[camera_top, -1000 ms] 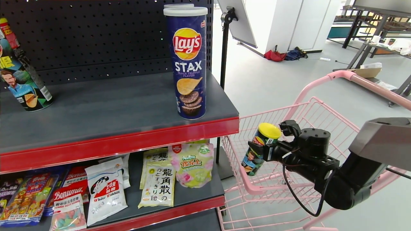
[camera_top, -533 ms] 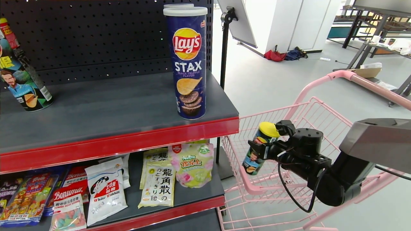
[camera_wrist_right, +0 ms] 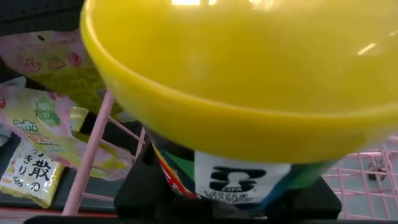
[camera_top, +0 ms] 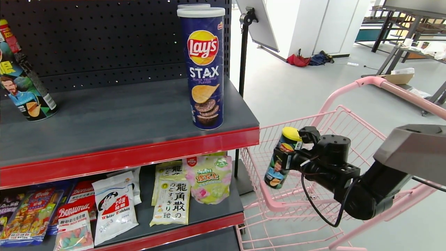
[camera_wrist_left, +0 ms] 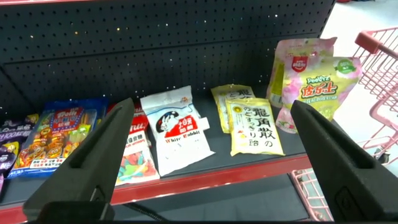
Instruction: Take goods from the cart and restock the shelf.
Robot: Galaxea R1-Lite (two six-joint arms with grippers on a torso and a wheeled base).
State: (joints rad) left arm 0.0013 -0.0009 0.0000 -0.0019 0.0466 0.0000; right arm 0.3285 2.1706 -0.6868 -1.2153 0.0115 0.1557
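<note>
The right arm (camera_top: 404,153) has a boxy grey metal shell, then rounded matt-black joints and a cylindrical black wrist block. A thin black cable (camera_top: 306,195) loops under it near the black right claw (camera_top: 284,158). The left claw (camera_wrist_left: 211,106) has two dark, wedge-shaped fingers (camera_wrist_left: 93,162).

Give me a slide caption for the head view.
Right gripper holds a yellow-lidded chip can over the pink cart, beside the shelf.
</note>
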